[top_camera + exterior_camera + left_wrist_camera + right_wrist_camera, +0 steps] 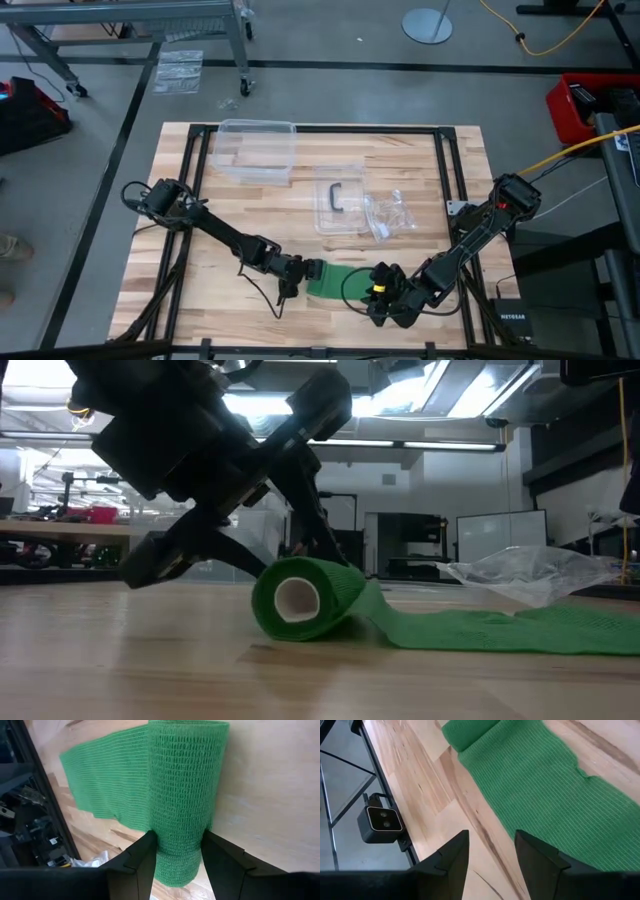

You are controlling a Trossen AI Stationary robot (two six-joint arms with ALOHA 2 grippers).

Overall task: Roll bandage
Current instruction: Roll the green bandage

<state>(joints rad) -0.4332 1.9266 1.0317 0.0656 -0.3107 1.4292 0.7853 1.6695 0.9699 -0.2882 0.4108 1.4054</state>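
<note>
Green bandage (185,795) roll clamped by left gripper (177,852); right gripper (490,852) apart; box label maybe "NETGEAR".

Bandage (420,622) strip cut off at edge.

floor: grey concrete floor (330,40) | furniture: metal frame on wheels (150,20), round stand base (428,25) | light: ceiling lamps (400,395) | far wall: whiteboard (500,535)

The bandage (338,281) lies on the table (200,300) between left hand (312,270) and right hand (378,283).
</note>
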